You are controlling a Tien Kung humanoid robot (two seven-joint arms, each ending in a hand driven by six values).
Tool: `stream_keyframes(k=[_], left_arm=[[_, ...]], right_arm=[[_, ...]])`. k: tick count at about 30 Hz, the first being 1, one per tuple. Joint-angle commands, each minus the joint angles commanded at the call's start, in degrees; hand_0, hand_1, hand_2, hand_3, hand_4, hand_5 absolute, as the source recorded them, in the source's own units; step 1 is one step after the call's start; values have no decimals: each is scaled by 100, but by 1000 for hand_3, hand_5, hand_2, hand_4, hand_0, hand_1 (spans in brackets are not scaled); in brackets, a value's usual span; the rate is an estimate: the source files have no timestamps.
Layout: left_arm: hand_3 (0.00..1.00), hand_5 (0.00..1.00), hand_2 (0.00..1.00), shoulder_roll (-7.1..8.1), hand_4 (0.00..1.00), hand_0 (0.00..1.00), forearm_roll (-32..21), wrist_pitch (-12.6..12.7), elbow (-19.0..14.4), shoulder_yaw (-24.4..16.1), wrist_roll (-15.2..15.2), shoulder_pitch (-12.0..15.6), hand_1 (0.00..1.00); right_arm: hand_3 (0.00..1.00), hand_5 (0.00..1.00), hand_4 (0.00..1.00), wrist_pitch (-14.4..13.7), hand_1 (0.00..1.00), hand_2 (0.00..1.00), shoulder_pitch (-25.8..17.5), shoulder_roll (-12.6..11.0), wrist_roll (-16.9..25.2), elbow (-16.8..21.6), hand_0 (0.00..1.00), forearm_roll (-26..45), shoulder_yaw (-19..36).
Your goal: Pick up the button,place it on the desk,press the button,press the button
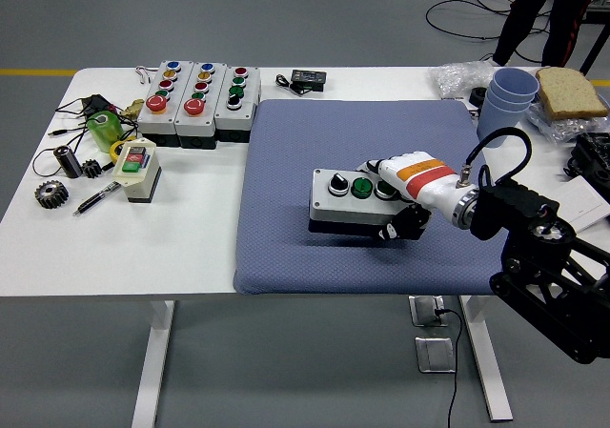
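A grey button box (345,202) with a black knob, a green button and a third cap sits low over the blue mat (286,161), near its front middle. My right hand (398,204) is shut on the box's right end, white fingers over the top and a dark thumb under the front edge. I cannot tell whether the box touches the mat. The left arm is out of view.
Three more button boxes (198,102) stand at the back left, with a small green-and-red switch box (136,171), gears, a pen and cables at the left edge. Blue cups (505,99), bread (570,91) and plastic bags lie at the back right. A person's legs stand beyond.
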Motion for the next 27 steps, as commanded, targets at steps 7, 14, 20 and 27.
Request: stream_keyframes(k=[7, 14, 20, 27], left_arm=[[616, 657, 696, 0, 353, 639, -2, -7, 0, 16, 7, 8, 678], [616, 656, 696, 0, 353, 639, -21, -5, 0, 46, 5, -6, 679], [615, 656, 696, 0, 353, 638, -26, -3, 0, 51, 4, -26, 677], [615, 658, 696, 0, 354, 639, -20, -5, 0, 45, 7, -37, 677]], right_arm=[[432, 44, 577, -118, 18, 320, 17, 81, 59, -195, 61, -133, -33], [450, 77, 678, -264, 89, 367, 57, 91, 382, -397, 140, -460, -203], [520, 140, 805, -207, 254, 448, 90, 113, 418, -499, 352, -594, -273], [673, 123, 836, -140, 409, 536, 93, 115, 364, -536, 495, -679, -254]])
